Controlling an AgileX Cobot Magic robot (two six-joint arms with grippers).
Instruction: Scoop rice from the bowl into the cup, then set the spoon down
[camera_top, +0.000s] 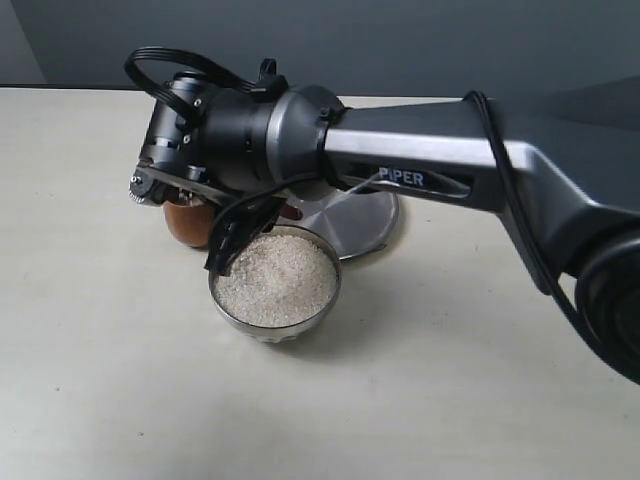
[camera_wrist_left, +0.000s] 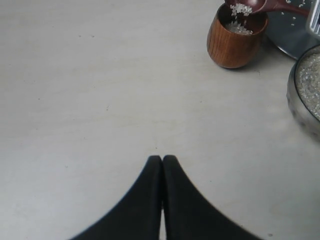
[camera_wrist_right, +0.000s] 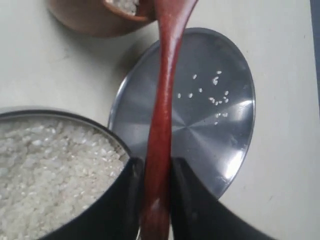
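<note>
My right gripper (camera_wrist_right: 156, 167) is shut on the handle of the dark red wooden spoon (camera_wrist_right: 162, 110), just above the far rim of the silver bowl (camera_top: 272, 330). The bowl is heaped with white rice (camera_top: 275, 280). The spoon's head (camera_wrist_left: 247, 7) is tipped over the brown wooden cup (camera_wrist_left: 234, 42), and grains fall from it onto rice lying inside the cup. In the exterior view the right arm hides the top of the cup (camera_top: 188, 224). My left gripper (camera_wrist_left: 162, 159) is shut and empty over bare table, well short of the cup.
A flat steel plate (camera_wrist_right: 205, 140) lies behind the bowl and beside the cup, with a few stray grains on it. The right arm (camera_top: 430, 160) stretches across from the right, over the plate. The table (camera_top: 120, 380) is pale.
</note>
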